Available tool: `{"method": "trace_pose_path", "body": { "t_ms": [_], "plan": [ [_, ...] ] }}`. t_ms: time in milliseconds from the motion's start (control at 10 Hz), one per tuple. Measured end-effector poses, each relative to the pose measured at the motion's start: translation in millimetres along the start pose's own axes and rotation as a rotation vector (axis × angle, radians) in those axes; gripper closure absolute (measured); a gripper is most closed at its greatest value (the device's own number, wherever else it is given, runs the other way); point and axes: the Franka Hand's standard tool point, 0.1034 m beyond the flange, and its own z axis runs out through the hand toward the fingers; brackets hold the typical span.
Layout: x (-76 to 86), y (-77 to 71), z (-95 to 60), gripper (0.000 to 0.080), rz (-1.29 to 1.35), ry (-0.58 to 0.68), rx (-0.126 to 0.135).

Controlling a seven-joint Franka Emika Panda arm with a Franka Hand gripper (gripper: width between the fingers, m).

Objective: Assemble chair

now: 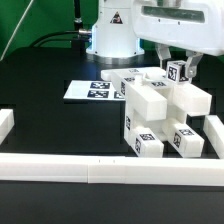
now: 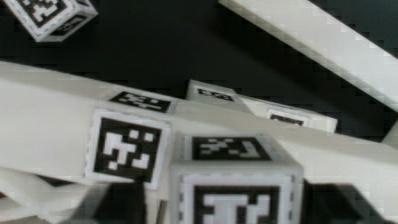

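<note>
The partly built white chair (image 1: 160, 118) stands at the exterior view's right of centre, a blocky stack of tagged pieces. My gripper (image 1: 179, 70) hangs over its upper far right corner and is opening around a small white tagged chair piece (image 1: 178, 73). In the wrist view the small piece (image 2: 231, 185) fills the space between the dark fingers (image 2: 356, 200) of my gripper (image 2: 228, 208). Another tagged white block face (image 2: 128, 145) sits right beside it. Whether the small piece touches the chair cannot be told.
The marker board (image 1: 95, 90) lies flat behind the chair on the exterior view's left. Long white border bars run along the front (image 1: 100, 166), left (image 1: 5, 125) and right (image 1: 214, 135). The robot base (image 1: 112, 35) stands at the back. A tagged block (image 2: 54, 18) shows in the wrist view.
</note>
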Motion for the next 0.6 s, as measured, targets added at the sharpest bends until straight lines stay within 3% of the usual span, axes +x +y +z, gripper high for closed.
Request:
{"method": "trace_pose_path", "body": {
  "t_ms": [100,200,600],
  "plan": [
    [0.0,0.0,0.0,0.0327,-0.034,0.000,0.000],
    [-0.7,-0.3,-0.2,0.0184,-0.038,-0.002,-0.001],
    [-0.2,-0.2,-0.1,0.0151,-0.360,0.001,-0.001]
  ]
}}
